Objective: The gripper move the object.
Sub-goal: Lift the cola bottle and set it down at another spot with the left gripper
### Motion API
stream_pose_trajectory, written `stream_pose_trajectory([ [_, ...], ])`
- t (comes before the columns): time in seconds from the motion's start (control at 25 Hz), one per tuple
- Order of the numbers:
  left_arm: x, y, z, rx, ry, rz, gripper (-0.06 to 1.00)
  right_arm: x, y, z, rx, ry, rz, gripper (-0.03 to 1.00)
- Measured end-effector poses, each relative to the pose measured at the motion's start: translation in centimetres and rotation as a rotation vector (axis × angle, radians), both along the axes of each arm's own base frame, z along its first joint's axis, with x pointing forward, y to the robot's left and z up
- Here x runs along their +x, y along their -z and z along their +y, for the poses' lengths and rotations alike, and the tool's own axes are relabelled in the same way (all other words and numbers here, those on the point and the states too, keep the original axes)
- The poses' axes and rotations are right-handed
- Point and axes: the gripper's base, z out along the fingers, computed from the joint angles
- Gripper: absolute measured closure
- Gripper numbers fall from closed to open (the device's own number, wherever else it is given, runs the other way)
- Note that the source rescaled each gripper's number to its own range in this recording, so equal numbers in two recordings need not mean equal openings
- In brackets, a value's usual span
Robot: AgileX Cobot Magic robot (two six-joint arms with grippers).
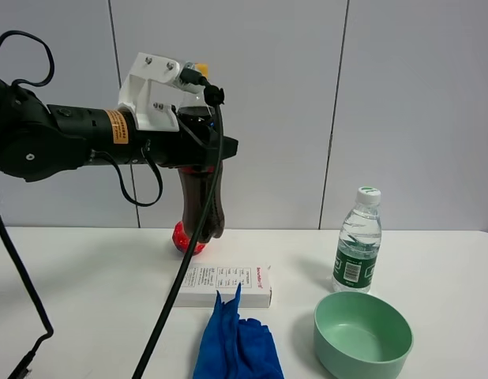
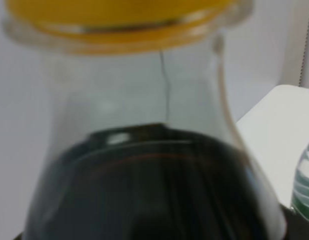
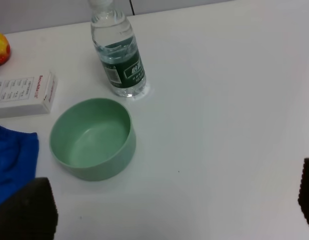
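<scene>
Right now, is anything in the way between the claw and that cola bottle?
No, nothing sits between them: the left claw is shut on the cola bottle. A red apple lies right by its base, with a white box and a blue cloth nearer the camera.

Water bottle [image 1: 358, 241], green bowl [image 1: 362, 335], white box [image 1: 224, 286], blue cloth [image 1: 238, 343]
</scene>
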Motion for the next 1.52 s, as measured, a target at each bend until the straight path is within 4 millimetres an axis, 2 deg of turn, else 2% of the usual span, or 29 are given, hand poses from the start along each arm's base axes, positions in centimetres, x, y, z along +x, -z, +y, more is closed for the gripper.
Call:
stream_pose_trajectory([
  [0.4,3.3,-0.1,-1.5,-0.066,0.003,-0.007,0.94,0.0,0.0,0.0,0.000,0.000,0.000,-0.03],
  [0.76,5.5,3.4,-2.4,-0.038,-0.001,0.048,0.94,0.0,0.0,0.0,0.000,0.000,0.000,-0.03],
  [0.92,6.3,3.8,-2.7,-0.040,0.000,0.042,0.94,0.0,0.0,0.0,0.000,0.000,0.000,-0.03],
  [1.52,7.4,8.1,-2.1,0.034,-0.026,0.084,0.94,0.0,0.0,0.0,0.000,0.000,0.000,-0.03],
])
